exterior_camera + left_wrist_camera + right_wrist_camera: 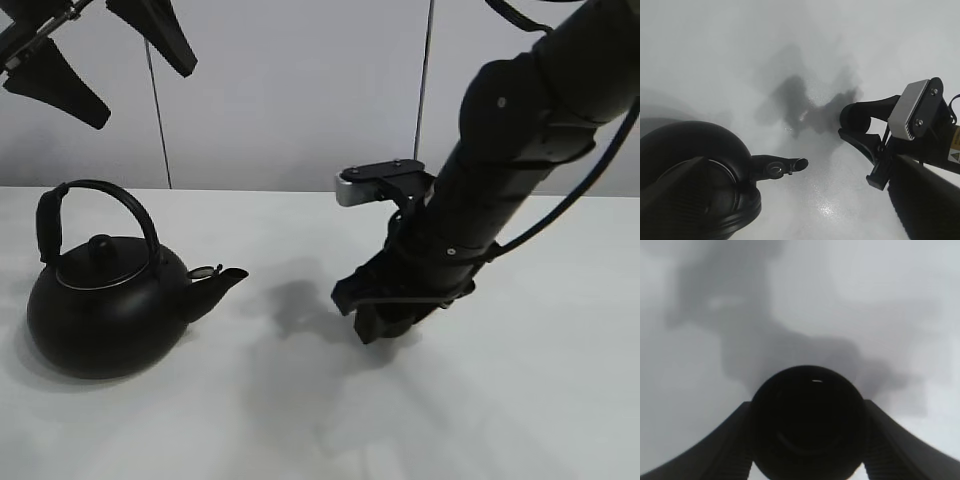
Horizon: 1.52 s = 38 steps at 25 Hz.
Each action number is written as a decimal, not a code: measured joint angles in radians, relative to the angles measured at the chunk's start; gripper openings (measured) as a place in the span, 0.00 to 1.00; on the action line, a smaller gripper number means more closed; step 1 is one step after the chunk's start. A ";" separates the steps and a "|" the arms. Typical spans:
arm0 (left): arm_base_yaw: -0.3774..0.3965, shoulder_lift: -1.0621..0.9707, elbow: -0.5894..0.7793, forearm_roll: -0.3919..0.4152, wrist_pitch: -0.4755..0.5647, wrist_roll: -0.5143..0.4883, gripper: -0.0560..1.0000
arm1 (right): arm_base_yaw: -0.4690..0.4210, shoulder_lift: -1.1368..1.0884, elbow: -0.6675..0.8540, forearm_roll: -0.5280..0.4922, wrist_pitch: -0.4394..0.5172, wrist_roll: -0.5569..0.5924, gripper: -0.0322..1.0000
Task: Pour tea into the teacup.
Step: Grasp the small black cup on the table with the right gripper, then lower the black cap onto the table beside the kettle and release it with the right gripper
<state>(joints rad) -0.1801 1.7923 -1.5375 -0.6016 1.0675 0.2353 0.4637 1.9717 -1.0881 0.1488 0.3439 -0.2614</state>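
The small matte-black teacup (807, 422) sits between my right gripper's fingers (705, 450), which are shut on its sides. In the high view my right gripper (385, 318) is low over the table's middle, to the right of the kettle's spout (225, 281), and mostly hides the cup. Whether the cup rests on the table I cannot tell. The left wrist view shows the cup (855, 117) in that gripper. The big black kettle (105, 310) with an arched handle stands upright at the left, spout toward the cup. My left gripper (105, 60) is open and empty, high above the kettle.
The white table (300, 420) stretches around both objects, with a pale wall behind it. The right arm (520, 150) slants down from the upper right. The kettle (690, 170) fills the lower left of the left wrist view.
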 joint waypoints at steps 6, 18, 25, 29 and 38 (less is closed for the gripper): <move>0.000 0.000 0.000 0.001 0.000 0.000 0.71 | 0.121 0.004 -0.148 0.005 0.079 0.000 0.41; 0.000 0.000 0.000 0.001 0.000 0.000 0.71 | 0.178 0.117 -0.239 -0.006 0.133 0.000 0.41; 0.000 0.000 0.000 0.001 0.000 0.000 0.71 | 0.197 0.157 -0.241 -0.010 0.111 -0.004 0.41; 0.000 0.000 0.000 0.001 0.000 0.000 0.71 | 0.197 0.158 -0.241 -0.012 0.107 -0.004 0.41; 0.000 0.000 0.000 0.001 0.000 0.001 0.71 | 0.197 0.076 -0.242 -0.015 0.221 0.007 0.69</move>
<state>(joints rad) -0.1801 1.7923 -1.5375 -0.6007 1.0675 0.2363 0.6606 2.0473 -1.3297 0.1340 0.5653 -0.2545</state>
